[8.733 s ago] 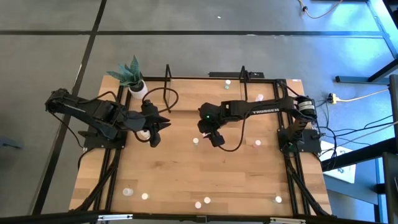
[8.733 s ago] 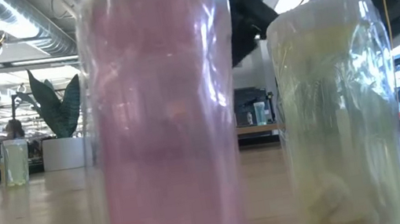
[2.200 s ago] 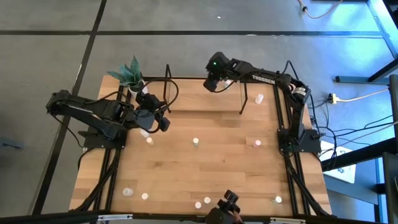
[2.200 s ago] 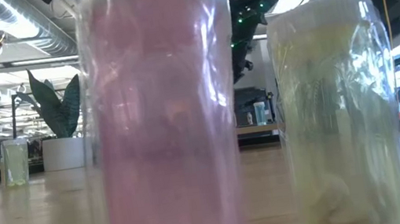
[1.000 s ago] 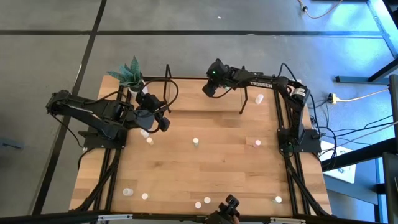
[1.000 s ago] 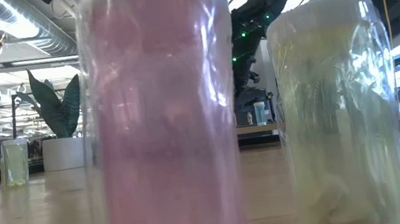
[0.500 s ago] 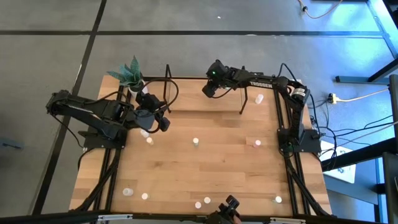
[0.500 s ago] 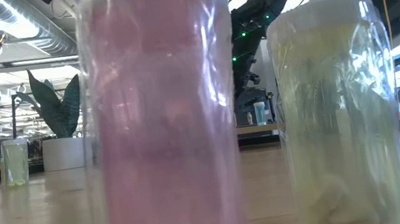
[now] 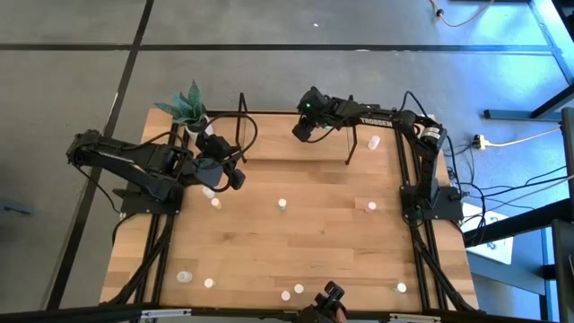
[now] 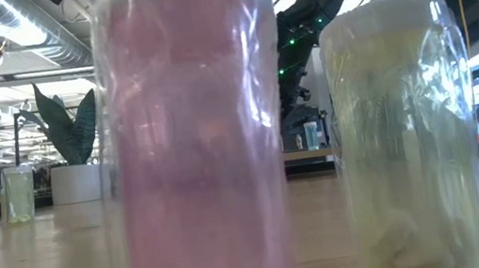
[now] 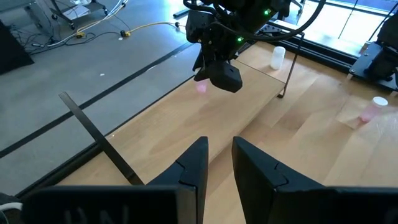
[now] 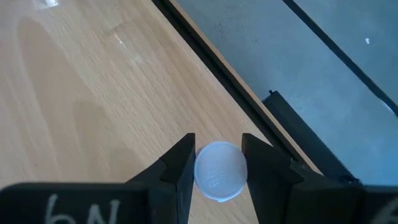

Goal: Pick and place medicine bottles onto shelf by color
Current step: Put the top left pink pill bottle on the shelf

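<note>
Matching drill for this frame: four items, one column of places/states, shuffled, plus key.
Items:
1. right end effector
2. left end effector
3. plant
4. pink bottle

Places/states:
A. standing alone on the right side of the table
B. back left corner of the table
C. over the shelf, fingers closed on a medicine bottle
D. over the left half of the table, nothing between its fingers

Pairs: 1-C, 2-D, 3-B, 4-A

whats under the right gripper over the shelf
The right gripper is shut on a pale bottle. Under it lies the shelf board; the bottle's base, and any gap beneath it, is hidden.
</note>
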Robot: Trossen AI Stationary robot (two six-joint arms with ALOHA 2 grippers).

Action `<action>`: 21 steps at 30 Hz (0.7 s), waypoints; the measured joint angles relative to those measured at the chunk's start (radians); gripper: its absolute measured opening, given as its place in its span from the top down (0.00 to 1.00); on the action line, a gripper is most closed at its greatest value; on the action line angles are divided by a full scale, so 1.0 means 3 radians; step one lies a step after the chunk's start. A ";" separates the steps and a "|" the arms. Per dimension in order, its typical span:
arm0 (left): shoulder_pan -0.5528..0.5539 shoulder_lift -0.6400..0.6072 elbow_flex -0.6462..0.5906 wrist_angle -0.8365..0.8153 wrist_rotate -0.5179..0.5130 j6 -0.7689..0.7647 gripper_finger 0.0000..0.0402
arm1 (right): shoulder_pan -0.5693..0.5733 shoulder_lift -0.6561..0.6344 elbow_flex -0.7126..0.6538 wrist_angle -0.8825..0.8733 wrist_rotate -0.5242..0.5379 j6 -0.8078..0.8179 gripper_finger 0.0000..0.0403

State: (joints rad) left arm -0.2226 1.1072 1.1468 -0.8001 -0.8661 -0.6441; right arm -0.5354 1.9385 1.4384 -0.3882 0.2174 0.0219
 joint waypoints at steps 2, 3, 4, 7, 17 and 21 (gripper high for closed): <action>0.0000 0.0000 0.0000 0.0000 0.0001 0.0000 0.83 | 0.0000 0.0000 0.0000 0.0000 0.0000 -0.0016 0.70; 0.0000 0.0000 0.0000 0.0000 0.0001 0.0000 0.83 | 0.0000 0.0000 0.0000 0.0000 0.0000 -0.0015 0.70; 0.0000 0.0000 0.0000 0.0000 0.0000 0.0000 0.83 | 0.0000 0.0000 0.0000 0.0000 0.0001 -0.0014 0.70; 0.0000 0.0000 0.0000 0.0000 0.0001 0.0000 0.83 | 0.0000 0.0001 0.0000 0.0001 0.0001 -0.0014 0.70; 0.0000 0.0000 0.0000 0.0000 0.0000 0.0000 0.83 | 0.0000 0.0003 0.0001 0.0003 0.0002 -0.0015 0.61; 0.0000 0.0000 -0.0001 0.0000 0.0001 0.0000 0.83 | 0.0000 0.0003 0.0001 0.0003 0.0003 -0.0014 0.58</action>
State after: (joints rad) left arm -0.2226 1.1072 1.1465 -0.8001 -0.8658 -0.6441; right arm -0.5354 1.9392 1.4387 -0.3874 0.2184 0.0177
